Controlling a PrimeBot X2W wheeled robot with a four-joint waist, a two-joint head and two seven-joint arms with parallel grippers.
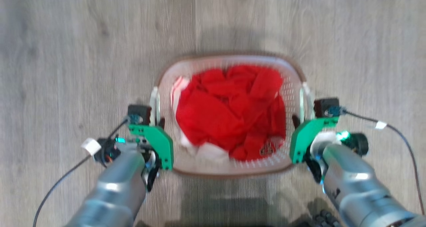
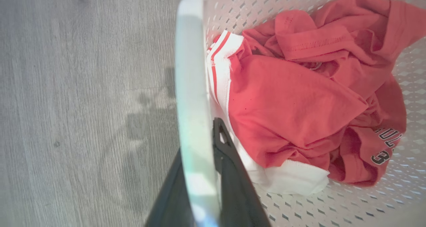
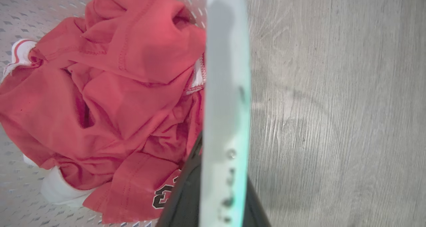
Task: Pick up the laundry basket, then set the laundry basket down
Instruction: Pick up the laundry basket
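Note:
The laundry basket (image 1: 293, 87) is white and perforated with a brown rim, and it sits on the grey floor in front of me with red and white clothes (image 1: 229, 110) inside. My left gripper (image 1: 156, 119) is shut on its left white handle (image 1: 154, 102). In the left wrist view that handle (image 2: 191, 87) runs up between the dark fingers (image 2: 233, 167). My right gripper (image 1: 301, 117) is shut on the right handle (image 1: 306, 97). In the right wrist view that handle (image 3: 226, 70) lies between its fingers (image 3: 184, 190). Whether the basket is off the floor I cannot tell.
Grey wood-look floor (image 1: 66, 54) surrounds the basket on all sides. My dark base (image 1: 226, 213) lies just below the basket's near rim. A black cable (image 1: 402, 143) loops out from each wrist. The head view is blurred.

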